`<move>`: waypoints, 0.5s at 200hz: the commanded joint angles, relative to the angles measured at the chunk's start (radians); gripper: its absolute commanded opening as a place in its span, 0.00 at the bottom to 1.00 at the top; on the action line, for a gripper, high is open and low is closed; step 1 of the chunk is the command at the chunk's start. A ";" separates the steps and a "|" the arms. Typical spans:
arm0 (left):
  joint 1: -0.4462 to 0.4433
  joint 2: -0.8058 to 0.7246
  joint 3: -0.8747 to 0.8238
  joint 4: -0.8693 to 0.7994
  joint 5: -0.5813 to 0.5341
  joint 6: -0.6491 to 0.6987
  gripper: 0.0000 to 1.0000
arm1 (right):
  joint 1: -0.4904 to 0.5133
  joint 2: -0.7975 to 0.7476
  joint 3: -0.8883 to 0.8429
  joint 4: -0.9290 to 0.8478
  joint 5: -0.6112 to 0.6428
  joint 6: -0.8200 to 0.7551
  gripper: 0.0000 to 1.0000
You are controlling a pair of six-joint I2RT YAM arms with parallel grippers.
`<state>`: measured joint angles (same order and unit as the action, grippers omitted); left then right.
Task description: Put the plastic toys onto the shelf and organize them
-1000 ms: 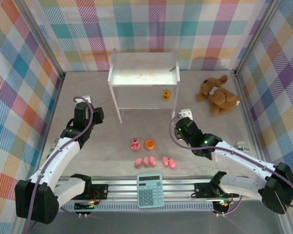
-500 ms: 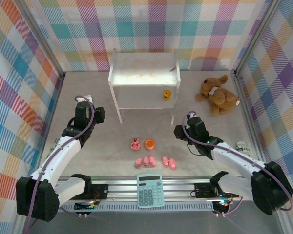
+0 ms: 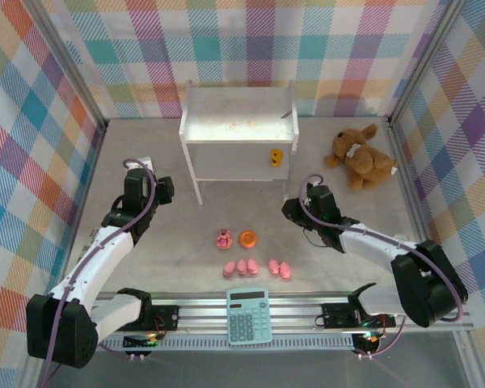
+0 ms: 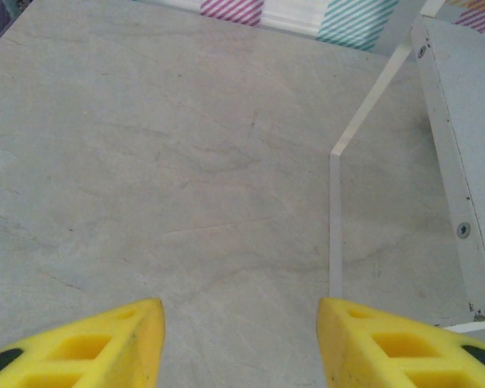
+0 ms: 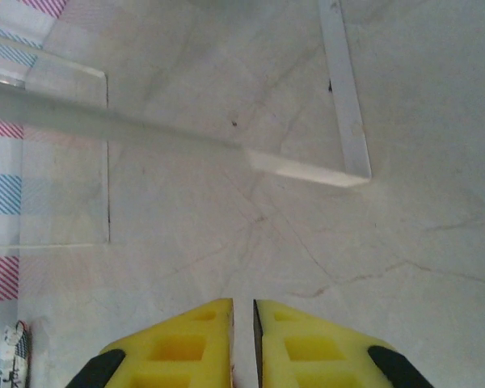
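grey table (image 3: 170, 242) holds five pigs (image 3: 242, 267), one ring (image 3: 247, 238); left gripper (image 4: 238, 319) gapes empty, right gripper (image 5: 243, 315) closed empty.

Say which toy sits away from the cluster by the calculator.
The yellow duck, alone at the shelf, below its top; the pink toys and orange ring lie grouped together.

Jaws of the right gripper (image 5: 243, 339) nearly touching; white shelf (image 5: 343, 81) legs just ahead.

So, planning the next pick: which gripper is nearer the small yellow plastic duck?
Right. The right gripper sits just in front of the small yellow plastic duck; the left gripper is past the white shelf's left side.
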<state>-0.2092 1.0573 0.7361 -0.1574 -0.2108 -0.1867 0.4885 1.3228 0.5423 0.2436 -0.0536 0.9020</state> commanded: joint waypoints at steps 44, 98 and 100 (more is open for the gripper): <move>-0.010 -0.003 -0.004 0.010 -0.017 0.019 0.52 | -0.042 0.083 0.090 0.084 -0.031 0.007 0.16; -0.009 0.011 0.005 0.012 -0.019 0.024 0.53 | -0.078 0.121 0.132 0.074 -0.037 -0.014 0.16; -0.009 0.012 0.005 0.011 -0.018 0.025 0.53 | -0.080 0.122 0.133 0.076 -0.038 -0.016 0.16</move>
<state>-0.2092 1.0595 0.7361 -0.1570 -0.2195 -0.1818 0.4297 1.4265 0.6346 0.2947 -0.0834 0.9039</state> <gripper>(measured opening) 0.529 0.158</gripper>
